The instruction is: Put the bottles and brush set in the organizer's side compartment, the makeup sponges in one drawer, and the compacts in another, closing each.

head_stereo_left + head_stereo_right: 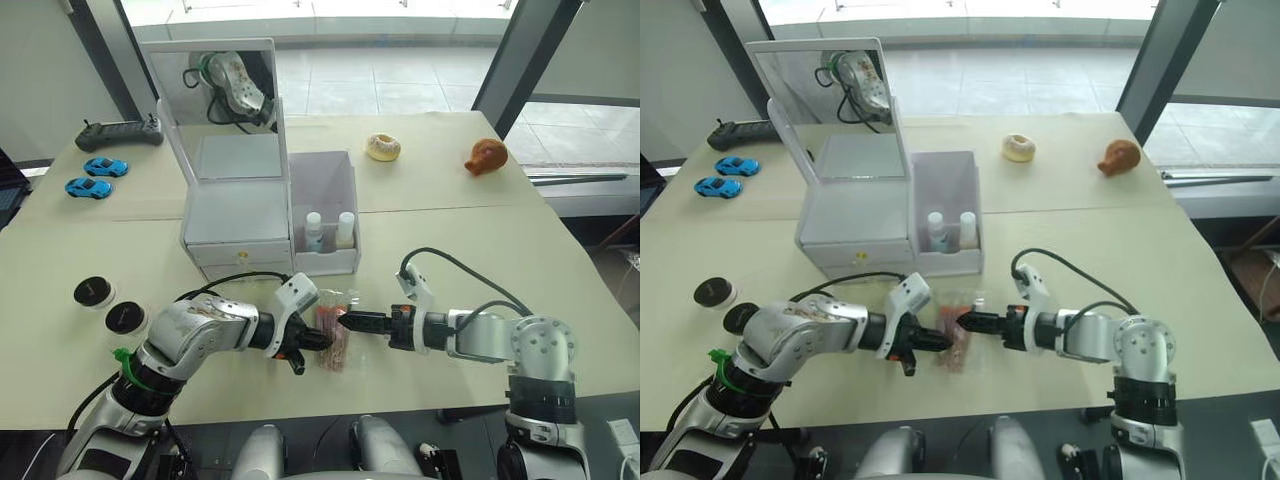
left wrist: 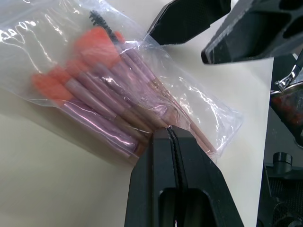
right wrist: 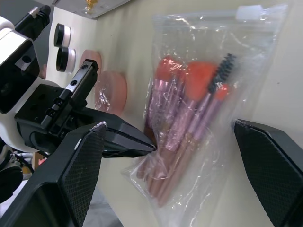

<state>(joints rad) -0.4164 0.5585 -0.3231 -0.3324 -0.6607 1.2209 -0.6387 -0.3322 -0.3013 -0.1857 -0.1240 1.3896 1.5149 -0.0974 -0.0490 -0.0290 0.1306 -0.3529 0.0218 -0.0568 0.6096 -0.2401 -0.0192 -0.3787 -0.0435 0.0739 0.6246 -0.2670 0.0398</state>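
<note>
The brush set [image 1: 335, 338], a clear pouch of pink-handled brushes, lies on the table in front of the white organizer [image 1: 240, 215]. My left gripper [image 1: 322, 340] is shut on the pouch's handle end [image 2: 142, 113]. My right gripper [image 1: 347, 321] faces it from the other side, open, its fingers [image 3: 265, 161] wide apart around the pouch. Both bottles [image 1: 313, 232] [image 1: 345, 229] stand in the side compartment [image 1: 325, 185]. Two makeup sponges [image 3: 112, 92] lie beside my left arm. Two black compacts [image 1: 92, 291] [image 1: 125, 317] sit at the near left. Both drawers [image 1: 240, 255] look shut.
A black controller [image 1: 120, 133] and two blue toy cars [image 1: 105, 167] [image 1: 88, 187] lie at the far left. A doughnut toy [image 1: 383, 147] and a brown toy [image 1: 485, 157] sit at the far right. The table's front edge [image 1: 400, 410] runs just below my arms.
</note>
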